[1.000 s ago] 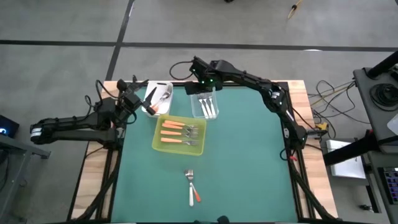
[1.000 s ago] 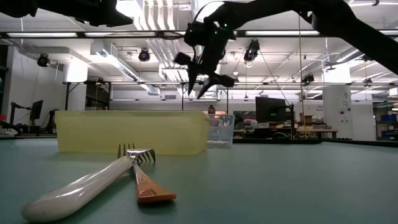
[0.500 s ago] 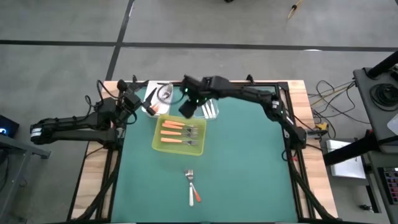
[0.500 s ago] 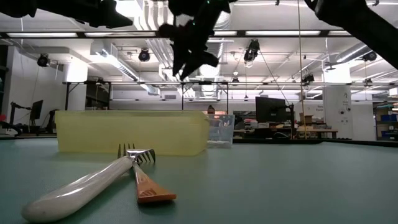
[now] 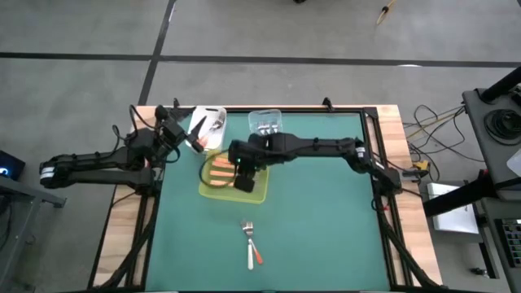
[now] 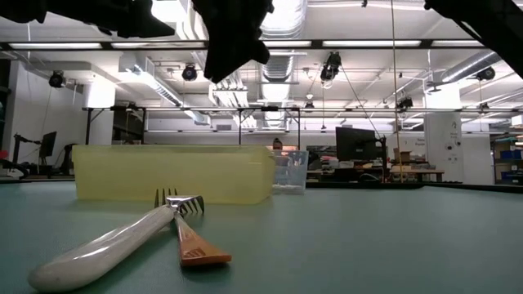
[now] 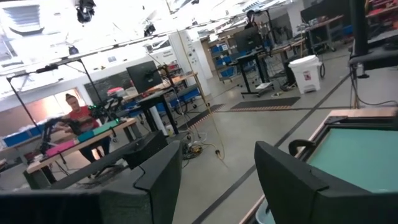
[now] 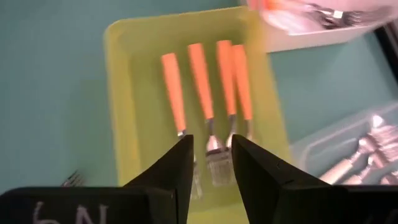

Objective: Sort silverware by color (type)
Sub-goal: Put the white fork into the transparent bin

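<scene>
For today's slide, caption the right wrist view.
Right end effector, open, hovers above four orange-handled forks in the yellow-green tray.

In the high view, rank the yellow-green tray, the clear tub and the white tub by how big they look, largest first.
1. Yellow-green tray, largest, though the right gripper hides part of it.
2 and 3. Clear tub and white tub look about alike; the left gripper overlaps the white one, so no ranking.

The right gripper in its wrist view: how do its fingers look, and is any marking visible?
The right gripper has two dark, flat fingers with angled tips. White handwritten marks show on its dark body at the picture's bottom edge. From above, both arms are dark and slender, with cables along them.
</scene>
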Robot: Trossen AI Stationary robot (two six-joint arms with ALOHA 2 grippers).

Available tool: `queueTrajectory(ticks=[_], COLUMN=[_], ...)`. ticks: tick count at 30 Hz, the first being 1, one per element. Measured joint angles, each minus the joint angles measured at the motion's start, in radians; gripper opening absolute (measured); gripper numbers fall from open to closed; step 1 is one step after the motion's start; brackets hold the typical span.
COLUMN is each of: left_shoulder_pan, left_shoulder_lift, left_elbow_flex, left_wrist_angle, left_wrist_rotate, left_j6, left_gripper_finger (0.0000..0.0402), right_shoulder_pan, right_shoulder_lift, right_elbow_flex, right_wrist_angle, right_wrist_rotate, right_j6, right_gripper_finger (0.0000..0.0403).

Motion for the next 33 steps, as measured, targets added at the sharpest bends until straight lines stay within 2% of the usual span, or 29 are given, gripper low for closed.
queueTrajectory(ticks=[8,18,25,33], left_shoulder_pan=[-0.062,-0.228,-0.328,-0.354], left_shoulder_lift=[0.0,0.006,0.014,0.05], left_elbow_flex=[0.0,0.0,0.0,0.0], left_wrist_angle=[-0.011,-0.076,-0.094,-0.087], left_wrist_rotate=[0.001,0.01,0.092,0.225], left_j6=[-0.076,-0.274,-0.417,-0.691], left_gripper_finger=[0.0185,0.0185,0.0185,0.0185], right_shoulder_pan=[0.088,0.181,0.237,0.252], right_shoulder_lift=[-0.004,-0.034,-0.175,-0.398], right_elbow_flex=[-0.08,-0.293,-0.549,-0.863], right_wrist_angle=[0.031,0.128,0.326,0.594], right_wrist_rotate=[0.0,-0.003,-0.004,-0.003], right_j6=[-0.083,-0.116,-0.119,-0.129], right_gripper_finger=[0.0086,0.0081,0.0075,0.007])
